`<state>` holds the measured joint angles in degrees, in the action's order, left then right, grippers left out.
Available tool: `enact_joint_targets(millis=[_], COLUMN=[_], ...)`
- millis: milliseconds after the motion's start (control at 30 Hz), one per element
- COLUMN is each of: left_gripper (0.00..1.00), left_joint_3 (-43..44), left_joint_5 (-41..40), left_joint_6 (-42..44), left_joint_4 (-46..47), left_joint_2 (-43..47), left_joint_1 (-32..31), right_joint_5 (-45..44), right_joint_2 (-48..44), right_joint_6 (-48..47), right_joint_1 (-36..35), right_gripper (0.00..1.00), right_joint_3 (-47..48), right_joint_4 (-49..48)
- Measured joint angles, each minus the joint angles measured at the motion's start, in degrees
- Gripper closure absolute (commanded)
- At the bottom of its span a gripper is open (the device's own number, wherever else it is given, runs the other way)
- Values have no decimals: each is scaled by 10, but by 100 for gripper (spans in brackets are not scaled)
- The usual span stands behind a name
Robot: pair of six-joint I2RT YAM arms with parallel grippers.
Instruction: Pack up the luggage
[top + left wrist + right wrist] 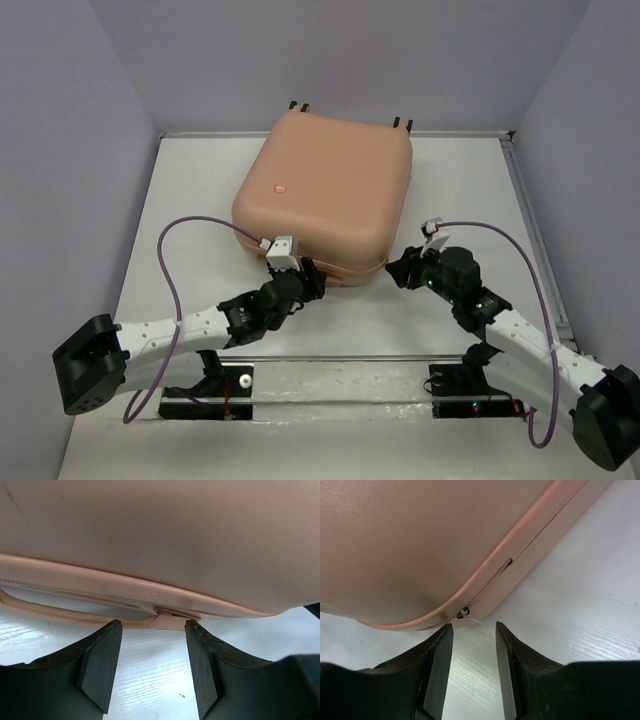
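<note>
The luggage (325, 190) lies flat, lid down, at the far middle of the table (190, 210), with its wheels (300, 105) toward the back wall. White tabletop runs wide on its left and right. The left gripper (152, 630) is at the near edge, fingers spread and holding nothing, just short of the seam's pink tab (167, 621). The right gripper (474, 630), likewise spread and empty, faces the near right corner, with the zipper pull (465, 613) just beyond its tips.

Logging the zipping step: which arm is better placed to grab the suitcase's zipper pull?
Right. The zipper pull at the suitcase corner sits just ahead of the open jaws of the right gripper. The left gripper faces the front seam, no pull visible there.
</note>
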<state>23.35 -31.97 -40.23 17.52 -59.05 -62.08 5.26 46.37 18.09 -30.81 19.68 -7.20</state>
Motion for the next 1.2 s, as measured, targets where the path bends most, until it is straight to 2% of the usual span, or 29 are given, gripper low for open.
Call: enact_joint_targets(millis=[467, 667, 700, 800, 967, 1100, 1200], left_gripper=[37, 38, 38, 38, 39, 39, 39], left_joint_3=[28, 31, 31, 37, 42, 49, 66], left_joint_5=[10, 15, 16, 19, 22, 23, 20], left_joint_6=[21, 23, 24, 27, 33, 40, 50], left_joint_4=[4, 8, 10, 11, 11, 10, 3], left_joint_2=[-28, -37, -39, -48, -53, -58, -75], left_joint_1=[12, 14, 14, 14, 14, 14, 14], right_joint_5=[9, 33, 39, 44, 49, 42, -7], right_joint_2=[101, 122, 125, 126, 110, 69, 46], right_joint_6=[-34, -43, -44, -42, -30, -11, 5], right_joint_1=[0, 1, 1, 1, 1, -8, -42], right_gripper=[55, 70, 78, 93, 93, 93, 93], right_joint_3=[16, 10, 6, -10, -35, -47, -47], right_joint_4=[-44, -78, -88, -121, -160, -144, -115])
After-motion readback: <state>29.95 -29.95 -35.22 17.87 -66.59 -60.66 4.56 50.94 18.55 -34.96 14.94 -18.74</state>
